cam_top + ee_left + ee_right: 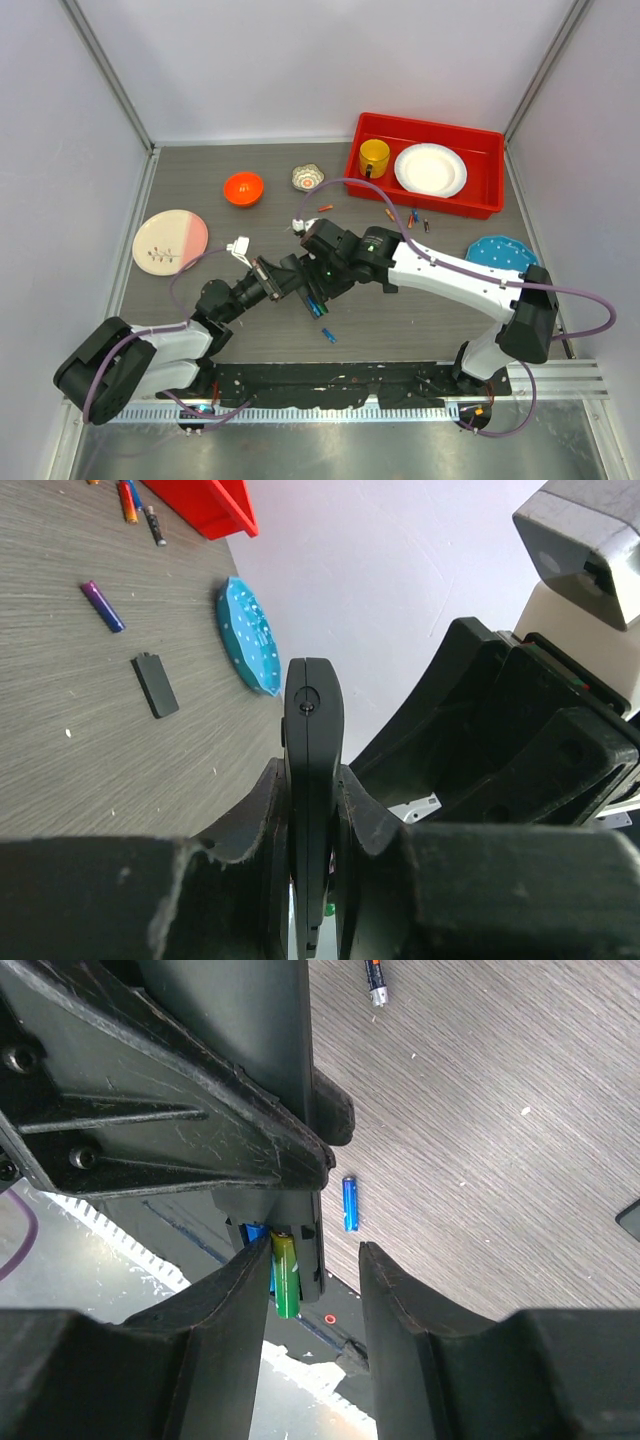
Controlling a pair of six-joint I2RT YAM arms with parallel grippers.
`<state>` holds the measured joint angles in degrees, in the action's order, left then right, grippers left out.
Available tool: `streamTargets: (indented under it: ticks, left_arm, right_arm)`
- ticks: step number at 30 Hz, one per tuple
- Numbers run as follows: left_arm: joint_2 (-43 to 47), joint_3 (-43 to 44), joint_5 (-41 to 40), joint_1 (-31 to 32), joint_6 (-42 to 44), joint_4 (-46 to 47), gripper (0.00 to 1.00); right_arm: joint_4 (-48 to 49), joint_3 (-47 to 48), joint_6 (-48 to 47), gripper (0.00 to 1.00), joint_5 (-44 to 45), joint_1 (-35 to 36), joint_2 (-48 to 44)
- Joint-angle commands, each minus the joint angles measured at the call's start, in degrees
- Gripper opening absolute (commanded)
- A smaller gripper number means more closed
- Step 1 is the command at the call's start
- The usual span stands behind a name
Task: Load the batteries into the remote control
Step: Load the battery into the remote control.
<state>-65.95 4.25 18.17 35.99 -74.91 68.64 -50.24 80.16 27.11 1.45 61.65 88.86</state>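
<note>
Mid-table, the left gripper point(312, 780) is clamped on the remote point(313, 720). The right gripper point(315, 1270) stands spread at its recess, where a green battery point(286, 1275) lies beside a blue battery point(255, 1232). I'd press the green one flat with one finger, gently, so the remote doesn't twist.

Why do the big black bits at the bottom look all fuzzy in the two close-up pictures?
Left wrist view: the left fingers sit right by the lens, so they look soft, while the remote control and purple battery are sharp. Right wrist view: the right fingers are soft too, the blue battery on the table crisp. Top view: evenly lit, sharp.
</note>
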Motion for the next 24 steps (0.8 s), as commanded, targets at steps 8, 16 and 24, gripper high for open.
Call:
streamTargets:
  ticks: [8, 16, 24]
  left_arm:
    - [-0.3, 1.7, 3.7, 1.1, -2.9, 10.1, 0.0]
    - [-1.7, 2.6, 3.7, 1.1, -2.7, 10.1, 0.0]
    - [-2.8, 3.0, 3.4, 1.1, -3.7, 10.8, 0.0]
  right_arm:
    - [1.7, 2.5, 0.2, 0.49, 1.1, -0.8, -5.5]
    - [1.7, 3.2, -0.2, 0.52, -0.7, -0.8, -10.5]
    - [11.9, -4.4, 3.0, 0.52, 6.1, -0.8, -18.3]
